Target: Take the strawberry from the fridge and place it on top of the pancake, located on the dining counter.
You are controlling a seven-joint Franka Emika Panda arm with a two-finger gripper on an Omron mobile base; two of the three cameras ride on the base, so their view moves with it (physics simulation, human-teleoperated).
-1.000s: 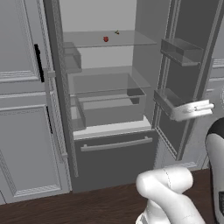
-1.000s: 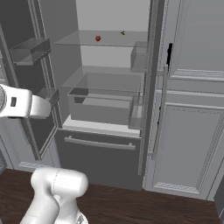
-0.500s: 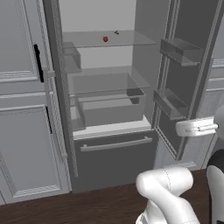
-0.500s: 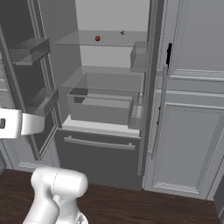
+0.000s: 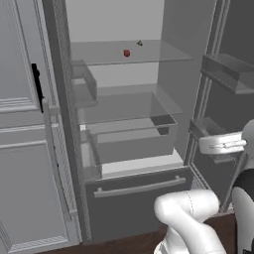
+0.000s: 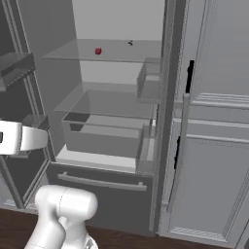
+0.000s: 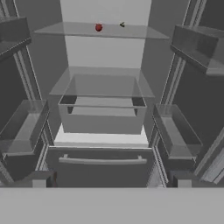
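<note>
No readable text, label, brand, number or sign in any view. Fridge (image 5: 149, 196) surfaces plain grey, unmarked. Cabinet (image 6: 214, 160) panels plain, unmarked. Small dark speck on top glass shelf (image 7: 144, 32), upper centre of hand view, too small to tell whether it is marking.

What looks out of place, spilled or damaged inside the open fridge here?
Nothing stands out. The fridge doors are open, the strawberry sits on the top glass shelf beside a tiny dark item too small to identify, and the shelves and drawer look level and intact.
</note>
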